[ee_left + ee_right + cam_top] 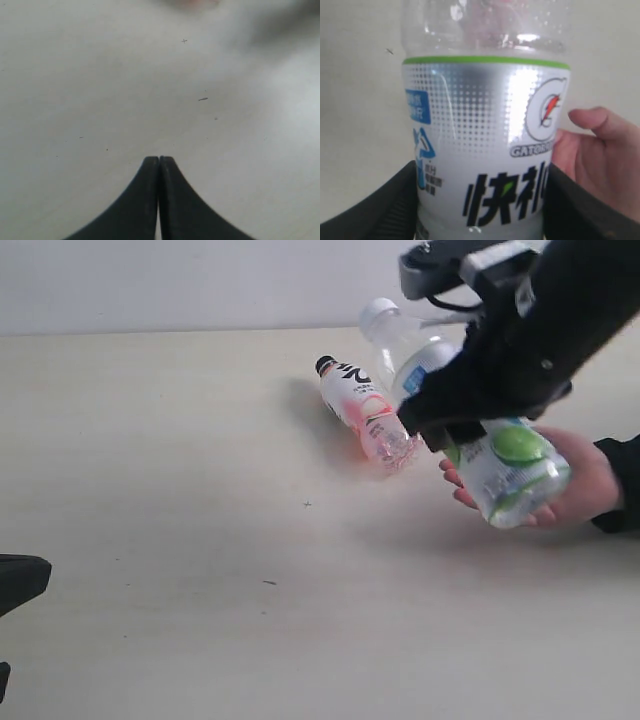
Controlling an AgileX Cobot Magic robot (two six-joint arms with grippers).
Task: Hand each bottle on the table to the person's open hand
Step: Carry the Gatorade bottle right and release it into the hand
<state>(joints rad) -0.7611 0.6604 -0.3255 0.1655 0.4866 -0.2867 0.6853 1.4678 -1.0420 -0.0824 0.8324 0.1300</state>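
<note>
Right tool (480,210) clamps green-label bottle (512,472), hiding its middle.

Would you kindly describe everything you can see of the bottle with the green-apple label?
The green-apple bottle is clear plastic with a silvery dotted label under a green band, showing a Gatorade logo, dark Chinese characters and a green apple. The right gripper clamps its labelled body between black fingers, hiding the middle in the exterior view. It is tilted above the table and seems to rest in the person's open hand.
</note>
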